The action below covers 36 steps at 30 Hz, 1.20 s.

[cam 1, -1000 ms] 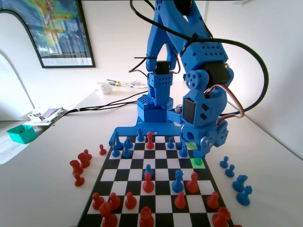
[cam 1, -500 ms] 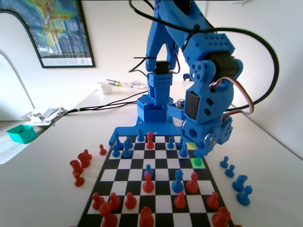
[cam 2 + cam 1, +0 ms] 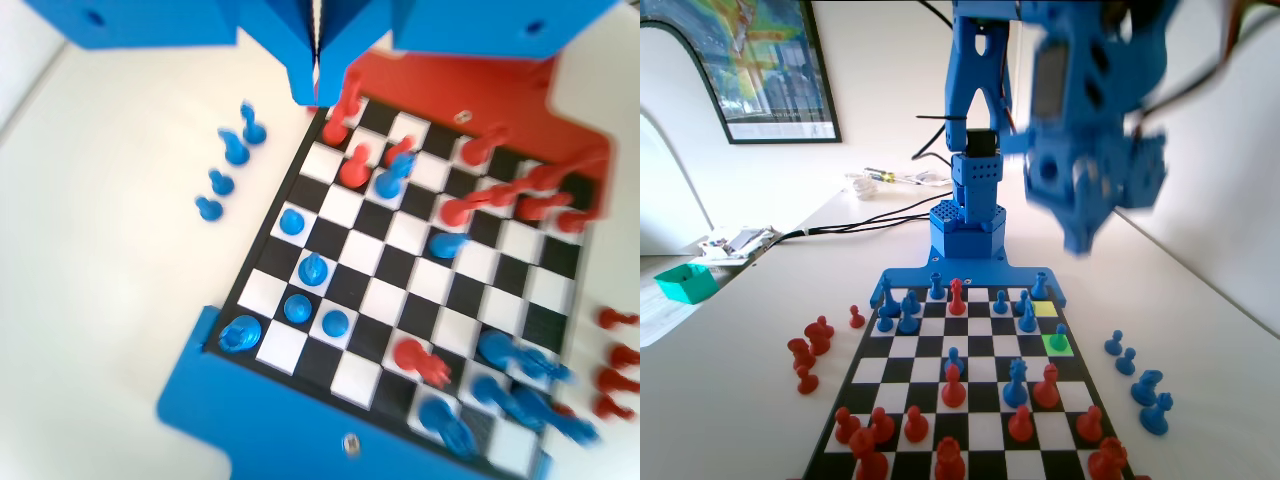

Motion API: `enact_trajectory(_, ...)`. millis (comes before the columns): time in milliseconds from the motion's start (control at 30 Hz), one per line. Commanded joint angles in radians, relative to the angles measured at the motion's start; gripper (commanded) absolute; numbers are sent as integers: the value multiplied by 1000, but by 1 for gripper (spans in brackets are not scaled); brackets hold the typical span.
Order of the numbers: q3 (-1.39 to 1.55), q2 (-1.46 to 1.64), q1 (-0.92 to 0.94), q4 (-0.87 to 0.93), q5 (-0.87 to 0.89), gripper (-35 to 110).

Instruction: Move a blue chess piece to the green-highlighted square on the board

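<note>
A small blue pawn (image 3: pixel 1060 338) stands upright on the green-highlighted square (image 3: pixel 1058 344), at the right edge of the board (image 3: pixel 970 345) in the fixed view. My gripper (image 3: pixel 1080 238) hangs blurred, high above the board's far right corner and well clear of the pawn. In the wrist view the gripper (image 3: pixel 316 88) has its jaws pressed together with nothing between them, and the board (image 3: pixel 405 265) lies far below.
A pale yellow square (image 3: pixel 1045 309) lies two squares beyond the green one. Red and blue pieces stand across the board. Captured red pieces (image 3: pixel 810 350) sit off its left side, blue ones (image 3: pixel 1140 380) off its right. A teal box (image 3: pixel 685 283) is at far left.
The gripper was down at the pawn on the green square. It has let go and risen high above the board, leaving the pawn standing there.
</note>
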Motion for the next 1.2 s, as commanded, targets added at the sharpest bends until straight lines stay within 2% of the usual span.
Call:
enact_trajectory(0,-118,238,12,158,17,1)
enact_trajectory(233,-209,476,58,385,29,1)
enact_trajectory(400,-216,653,120,443,43,1)
enact_trajectory(733,133,1037,242,356,-87,1)
enact_trajectory(1167,431,1341,259,206,-121,1)
